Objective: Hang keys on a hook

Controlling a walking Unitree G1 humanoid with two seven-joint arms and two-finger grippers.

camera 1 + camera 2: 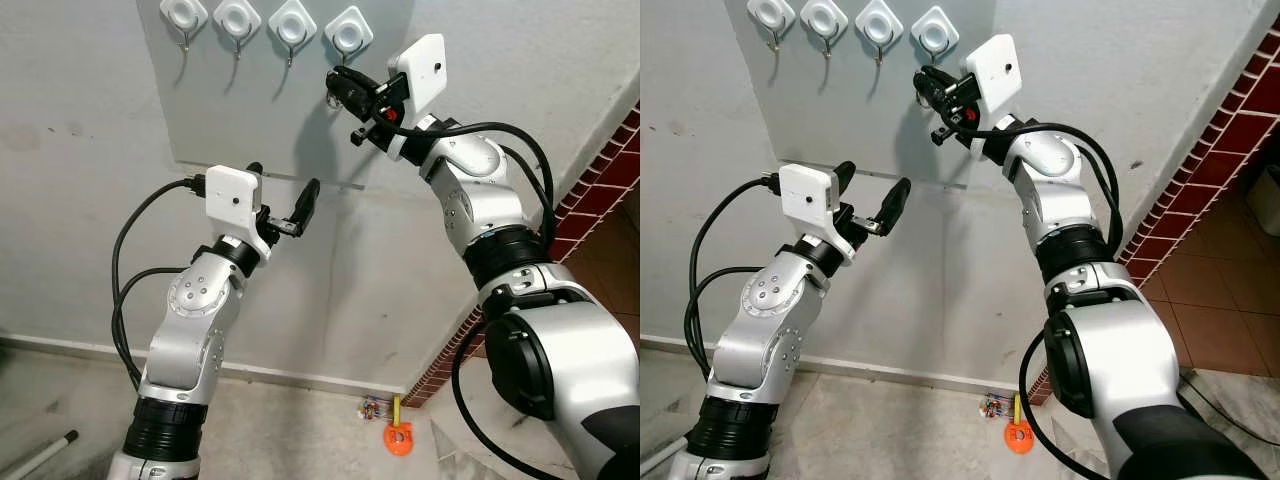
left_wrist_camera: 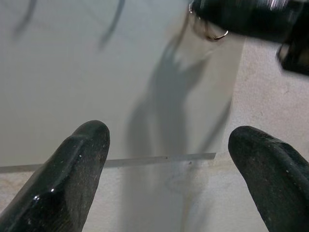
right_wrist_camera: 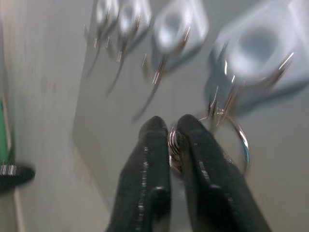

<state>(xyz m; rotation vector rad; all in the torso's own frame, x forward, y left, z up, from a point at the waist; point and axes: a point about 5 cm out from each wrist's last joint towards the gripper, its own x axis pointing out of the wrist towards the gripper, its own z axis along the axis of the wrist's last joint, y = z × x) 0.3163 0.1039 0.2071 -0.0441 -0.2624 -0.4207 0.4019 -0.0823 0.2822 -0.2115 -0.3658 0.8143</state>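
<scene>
Now | right end effector pinches key ring | ring edge-on below rightmost hook

Bare wall lies open below the board; three hooks crowd the fourth's left.

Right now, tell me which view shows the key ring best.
The right wrist view: the key ring hangs at the right end effector, beside the nearest hook. The left wrist view catches a small loop; the eye views barely resolve it.

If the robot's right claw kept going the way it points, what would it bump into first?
Probably the white square wall hook nearest it: the right claw, pinching the silver key ring, points right at it. Depth is blurry, so that's a guess.
</scene>
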